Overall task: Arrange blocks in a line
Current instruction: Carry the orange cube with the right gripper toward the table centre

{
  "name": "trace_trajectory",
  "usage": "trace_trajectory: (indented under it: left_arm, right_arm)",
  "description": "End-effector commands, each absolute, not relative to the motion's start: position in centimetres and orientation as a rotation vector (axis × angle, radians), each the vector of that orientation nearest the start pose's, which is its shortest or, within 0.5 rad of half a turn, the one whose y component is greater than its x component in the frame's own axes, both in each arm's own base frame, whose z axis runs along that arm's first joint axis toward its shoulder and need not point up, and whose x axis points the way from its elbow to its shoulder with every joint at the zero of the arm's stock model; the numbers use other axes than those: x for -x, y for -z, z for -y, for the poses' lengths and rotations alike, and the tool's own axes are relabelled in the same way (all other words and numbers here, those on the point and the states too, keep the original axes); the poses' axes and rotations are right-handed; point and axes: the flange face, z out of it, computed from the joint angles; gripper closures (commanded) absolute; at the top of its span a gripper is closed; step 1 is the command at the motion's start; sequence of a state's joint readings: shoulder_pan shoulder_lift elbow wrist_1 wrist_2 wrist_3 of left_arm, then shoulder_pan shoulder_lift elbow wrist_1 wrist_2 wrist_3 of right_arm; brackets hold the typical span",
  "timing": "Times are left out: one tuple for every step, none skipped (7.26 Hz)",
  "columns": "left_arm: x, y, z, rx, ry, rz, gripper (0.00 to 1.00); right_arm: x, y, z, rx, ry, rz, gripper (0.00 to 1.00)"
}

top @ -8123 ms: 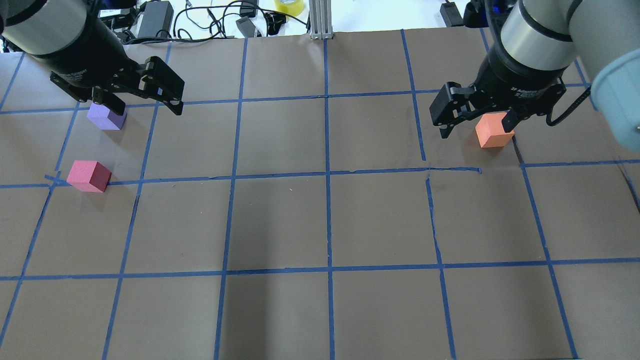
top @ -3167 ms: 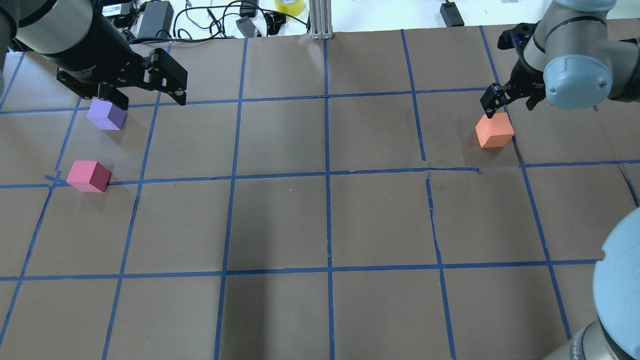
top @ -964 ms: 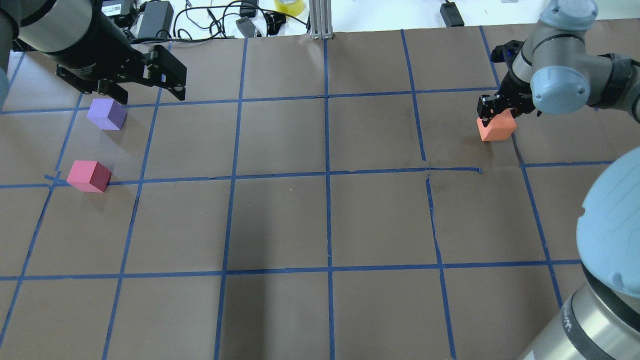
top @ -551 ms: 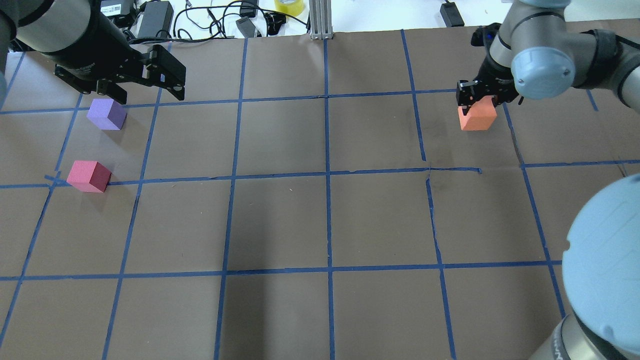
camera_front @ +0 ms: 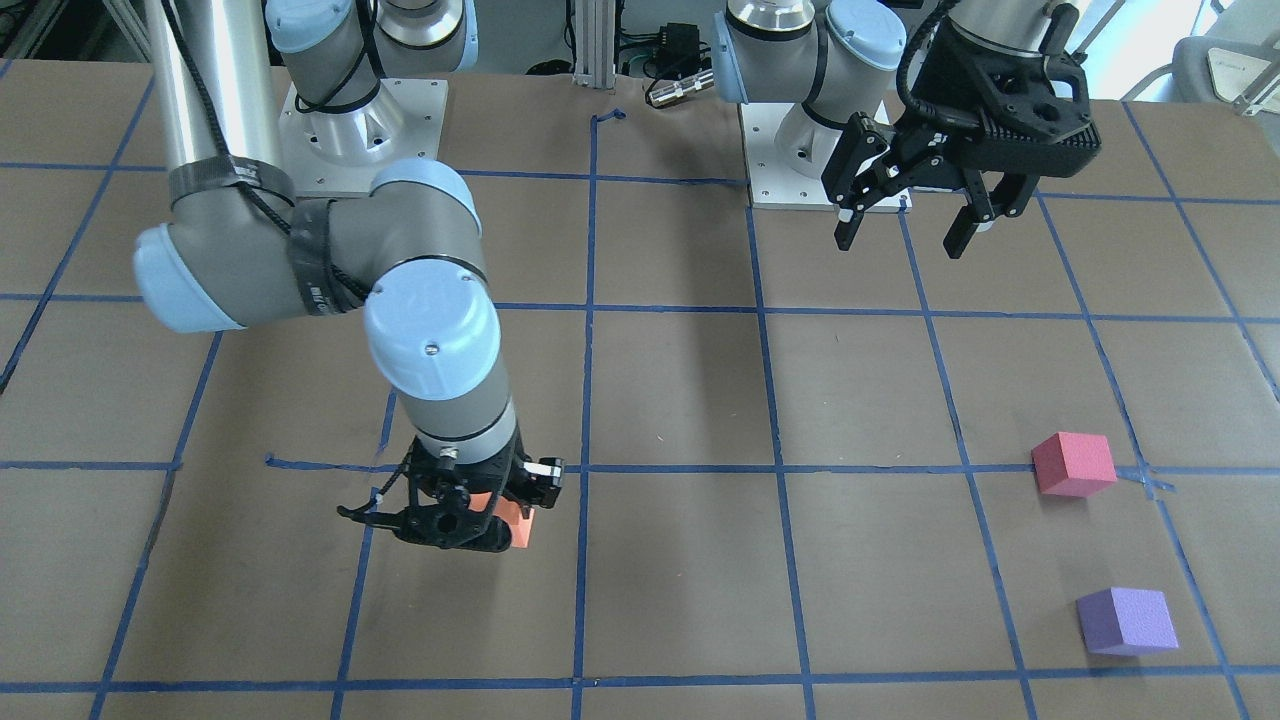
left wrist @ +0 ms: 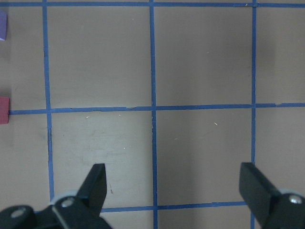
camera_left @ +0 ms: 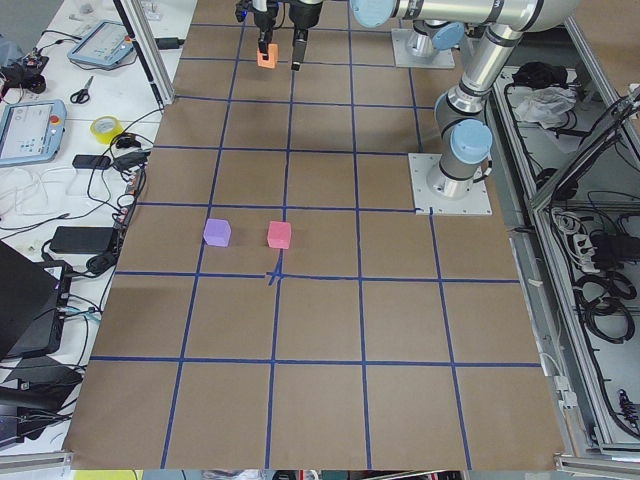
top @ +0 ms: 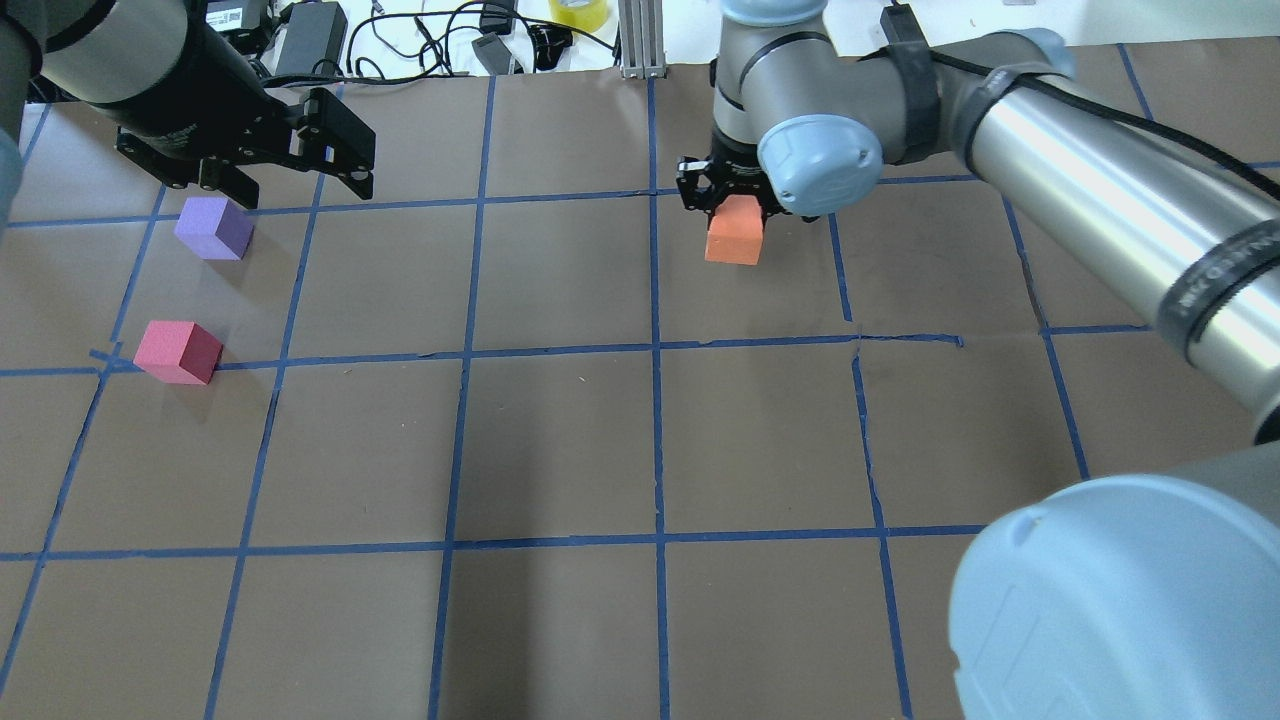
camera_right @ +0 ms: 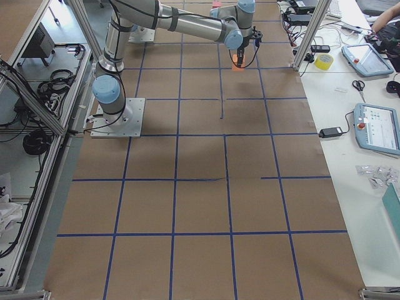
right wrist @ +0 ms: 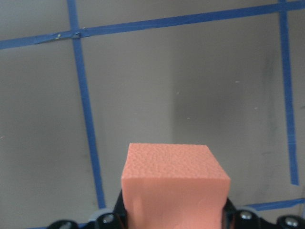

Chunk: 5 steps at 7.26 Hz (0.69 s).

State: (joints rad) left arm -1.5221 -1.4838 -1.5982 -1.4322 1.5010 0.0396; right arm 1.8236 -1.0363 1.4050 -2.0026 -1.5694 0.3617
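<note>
Right gripper fingers clamped on the orange foam cube, over the bench near its far middle. Left gripper fingers spread wide, hovering high up, well away from the purple foam cube. Pinkish-red foam cube sits near it, on a blue tape line. Cables and yellow tape roll lie past the far edge.

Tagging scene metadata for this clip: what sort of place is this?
Most likely a robotics lab work cell: a table papered brown with a blue tape grid, arm bases bolted to it, teach pendants and a power brick on the side bench.
</note>
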Motion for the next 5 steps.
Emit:
trace_trajectory:
  left_arm:
    - [11.7,-53.0,47.9,0.008,0.318,-3.187,0.0]
    - [11.8,-53.2,47.7,0.006,0.323,-3.188,0.0]
    - [11.8,-53.5,47.5,-0.001,0.333,-3.182,0.0]
    - [11.7,-53.1,47.7,0.0,0.317,-3.18,0.0]
    - [11.6,-52.8,47.8,0.002,0.308,-3.182,0.0]
  right_arm:
    - [-36.7,-26.1,63.8,-0.091,0.07,-3.119,1.0]
    - [-38.4,-24.9,64.1,-0.05,0.062,-3.117,1.0]
    - [-39.4,-23.8,64.1,-0.022,0.05,-3.122,1.0]
    - [-40.3,-22.6,63.8,0.055,0.035,-3.126,1.0]
    - [-40.5,-22.0,64.0,0.069,0.054,-3.119,1.0]
